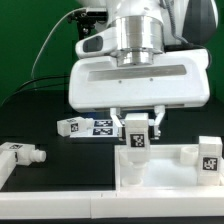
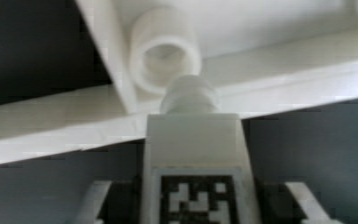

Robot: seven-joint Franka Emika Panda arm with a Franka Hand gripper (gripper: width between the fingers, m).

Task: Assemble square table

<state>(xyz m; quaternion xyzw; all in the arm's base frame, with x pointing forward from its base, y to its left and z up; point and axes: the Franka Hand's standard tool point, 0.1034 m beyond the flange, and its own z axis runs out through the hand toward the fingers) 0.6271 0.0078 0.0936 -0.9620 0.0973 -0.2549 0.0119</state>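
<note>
My gripper (image 1: 137, 134) is shut on a stubby white leg (image 1: 136, 138) with a black-and-white tag, held upright just above the exterior view's left end of the white square panel (image 1: 170, 172). In the wrist view the leg (image 2: 194, 150) sits between both fingers (image 2: 105, 202) and its narrow tip points at a round corner socket (image 2: 163, 55) in the panel's raised rim (image 2: 51, 125). Whether the tip touches the socket I cannot tell. A second tagged leg (image 1: 209, 156) stands upright at the panel's right end.
A third tagged leg (image 1: 20, 155) lies on the black table at the exterior view's left. The marker board (image 1: 86, 127) lies behind the gripper, left of centre. A green backdrop stands behind.
</note>
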